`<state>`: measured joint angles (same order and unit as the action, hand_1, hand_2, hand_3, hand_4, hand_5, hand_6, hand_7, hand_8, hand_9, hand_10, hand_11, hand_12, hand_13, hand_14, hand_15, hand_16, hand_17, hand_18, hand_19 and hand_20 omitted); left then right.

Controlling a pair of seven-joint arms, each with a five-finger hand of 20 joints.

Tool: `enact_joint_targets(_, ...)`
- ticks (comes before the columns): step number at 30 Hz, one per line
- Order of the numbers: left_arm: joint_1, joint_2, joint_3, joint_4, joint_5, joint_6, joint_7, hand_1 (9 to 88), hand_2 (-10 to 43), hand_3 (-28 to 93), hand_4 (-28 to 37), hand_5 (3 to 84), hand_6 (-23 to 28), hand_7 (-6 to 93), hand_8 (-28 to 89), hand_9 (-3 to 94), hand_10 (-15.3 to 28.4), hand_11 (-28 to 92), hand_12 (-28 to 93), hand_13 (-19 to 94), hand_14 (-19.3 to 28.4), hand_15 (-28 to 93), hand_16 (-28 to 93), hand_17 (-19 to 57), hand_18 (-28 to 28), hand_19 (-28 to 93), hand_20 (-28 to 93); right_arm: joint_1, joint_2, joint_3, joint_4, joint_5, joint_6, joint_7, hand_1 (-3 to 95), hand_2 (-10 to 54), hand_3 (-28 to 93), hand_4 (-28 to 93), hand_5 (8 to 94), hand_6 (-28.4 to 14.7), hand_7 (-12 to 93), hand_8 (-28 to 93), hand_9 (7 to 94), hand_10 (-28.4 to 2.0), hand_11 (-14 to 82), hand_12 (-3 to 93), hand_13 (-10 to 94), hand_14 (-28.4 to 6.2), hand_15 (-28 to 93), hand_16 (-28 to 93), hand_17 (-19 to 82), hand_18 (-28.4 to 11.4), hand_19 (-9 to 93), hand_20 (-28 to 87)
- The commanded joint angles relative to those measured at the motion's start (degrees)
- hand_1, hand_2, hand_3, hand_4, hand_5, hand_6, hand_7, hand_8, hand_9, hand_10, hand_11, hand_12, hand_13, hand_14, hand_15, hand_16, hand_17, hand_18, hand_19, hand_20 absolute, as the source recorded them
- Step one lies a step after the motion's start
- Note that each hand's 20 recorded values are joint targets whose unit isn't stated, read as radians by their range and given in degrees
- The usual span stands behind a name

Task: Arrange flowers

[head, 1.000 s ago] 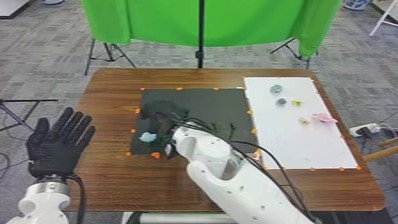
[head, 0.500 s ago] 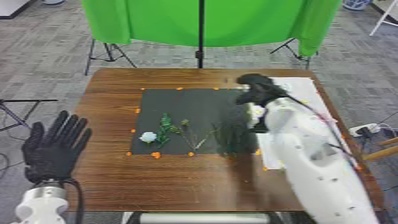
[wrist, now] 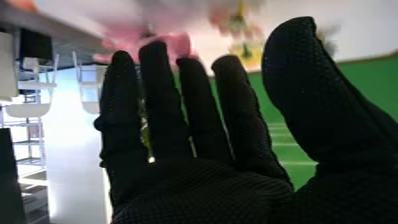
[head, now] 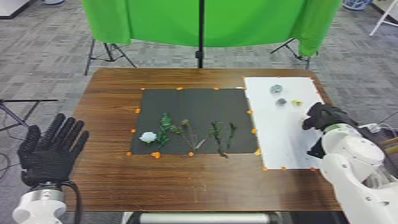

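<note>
Above the flat white sheet (head: 277, 131), my right robot hand (head: 330, 116) is spread wide. Its mesh-textured black fingers are straight, near a pink flower (wrist: 177, 41).

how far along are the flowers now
The white flower and green stems look placed on the black mat. The right hand is open and seems to hold nothing. The green bloom, dark bloom and yellow bloom on the white sheet, and the pink flower, probably remain.
</note>
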<state>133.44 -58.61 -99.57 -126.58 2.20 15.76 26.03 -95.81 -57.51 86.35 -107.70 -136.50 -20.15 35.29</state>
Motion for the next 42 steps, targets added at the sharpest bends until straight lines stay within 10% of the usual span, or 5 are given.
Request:
enact_joint_targets(1,0.66,-0.8,0.35,0.05,-0.46,0.89,-0.5,23.3,12.5,74,-28.3,42.9,9.4,7.2,-9,36.8,13.7,16,10,30,12.7,19,-2,-5.2,12.7,28,13,0.82,-0.32,-3.42,3.9,-3.87,4.68,-0.75,50.6,-9.5,68,-28,55.8,-1.9,13,-12,55.9,-13.5,12.6,14.5,47,-13.4,45,20,22,-21.0,77,38)
enact_joint_targets(10,0.84,-0.84,0.29,0.02,-0.62,0.65,-0.67,23.4,12.6,74,-28.3,43.1,9.4,7.1,-9,36.8,13.8,16,10,30,12.7,19,-2,-5.2,12.7,28,13,0.28,-0.03,-5.25,4.7,-6.22,13.63,-0.32,62.2,-9.5,60,-28,77.5,0.2,25,0,83.5,-11.2,8.3,36.9,60,-10.3,54,36,27,-19.6,78,42)
enact_joint_targets(21,0.86,-0.51,0.5,-0.06,-0.47,0.48,-0.73,23.3,12.7,74,-28.3,43.0,9.4,7.2,-9,36.8,13.9,16,10,30,12.8,19,-2,-5.3,12.7,28,13,7.56,-3.39,-16.2,-7.12,-2.0,18.32,-10.24,60.1,-9.5,65,-28,77.8,-1.3,27,1,83.8,-11.3,8.1,37.2,60,-10.0,52,37,27,-19.9,78,42)
enact_joint_targets(31,-1.94,0.49,3.22,0.95,-1.12,1.42,-0.08,23.3,12.6,74,-28.3,43.0,9.5,7.2,-9,36.6,14.5,16,10,30,13.2,19,-2,-5.4,12.7,29,13,29.46,-21.98,-34.37,21.89,-7.24,21.02,-32.92,60.9,-9.5,64,-28,76.8,-0.8,29,-1,82.1,-10.4,7.2,35.8,60,-8.7,48,37,26,-18.6,76,42)
enact_joint_targets(42,-4.38,2.45,4.94,1.33,-0.44,1.03,-0.81,23.4,12.6,75,-28.3,43.2,10.1,6.7,-9,36.2,15.8,14,10,29,14.3,18,-2,-5.7,12.8,28,13,29.09,-30.89,-33.16,32.38,-18.94,19.67,-31.2,59.5,-9.5,65,-28,75.8,0.8,33,-3,82.6,-9.1,7.5,35.2,62,-7.2,46,39,26,-18.3,76,43)
